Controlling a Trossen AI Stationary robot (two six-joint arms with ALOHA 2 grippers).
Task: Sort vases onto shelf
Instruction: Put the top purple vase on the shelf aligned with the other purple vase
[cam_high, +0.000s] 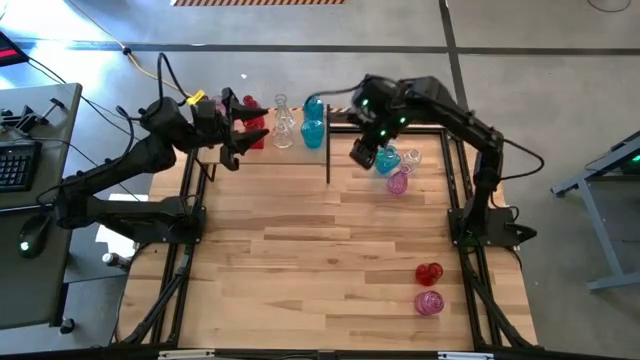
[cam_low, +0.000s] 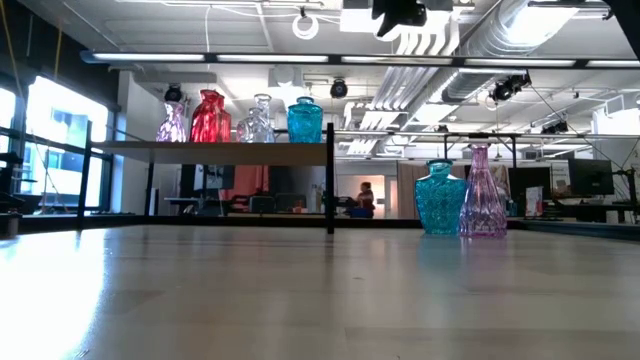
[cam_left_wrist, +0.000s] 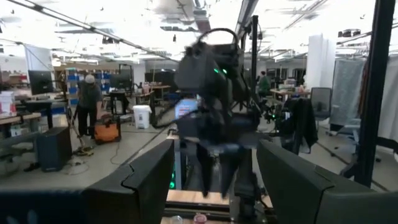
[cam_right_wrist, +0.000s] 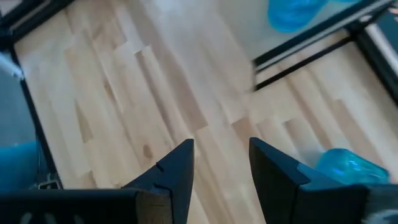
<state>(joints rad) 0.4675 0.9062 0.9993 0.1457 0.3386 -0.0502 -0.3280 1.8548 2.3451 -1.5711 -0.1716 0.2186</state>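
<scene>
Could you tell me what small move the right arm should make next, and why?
Probably move the right claw to the right, toward the clear and pink vases by the teal one. Its fingers are open with nothing between them, and those vases stand on the tabletop, while the shelf holds several vases already.

Open-plan lab or workshop: exposed ceiling ducts (cam_low: 470, 35), desks with monitors (cam_low: 588, 178), concrete floor (cam_high: 560, 60).

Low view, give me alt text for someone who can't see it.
Several glass vases, pink, red, clear and teal, stand on a raised shelf at left. A teal vase and a pink vase stand on the wooden table at right.
</scene>
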